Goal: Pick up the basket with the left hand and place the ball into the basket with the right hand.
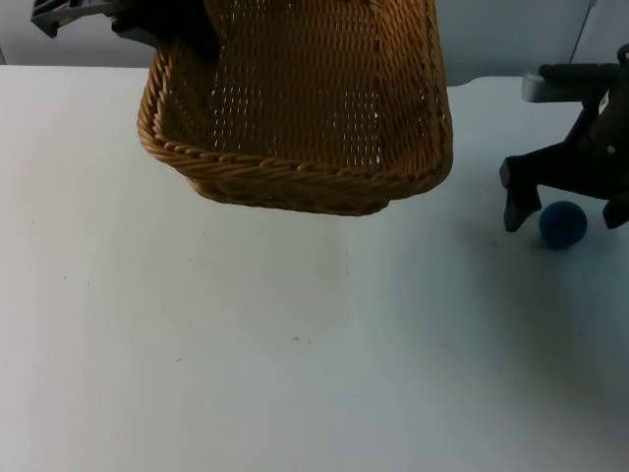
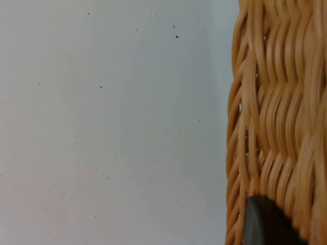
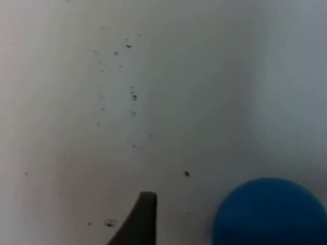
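Observation:
The woven wicker basket (image 1: 305,108) hangs tilted above the table's far side. My left gripper (image 1: 185,35) is shut on its far left rim. In the left wrist view the basket's wall (image 2: 278,117) runs beside one black fingertip (image 2: 263,224). The blue ball (image 1: 562,223) rests on the table at the right. My right gripper (image 1: 566,212) is open just over it, one finger on each side. The right wrist view shows the ball (image 3: 268,212) close to a black fingertip (image 3: 135,219).
The white table top (image 1: 295,344) stretches wide in front of the basket and the ball. The grey partition wall (image 1: 511,29) closes off the far edge behind the basket.

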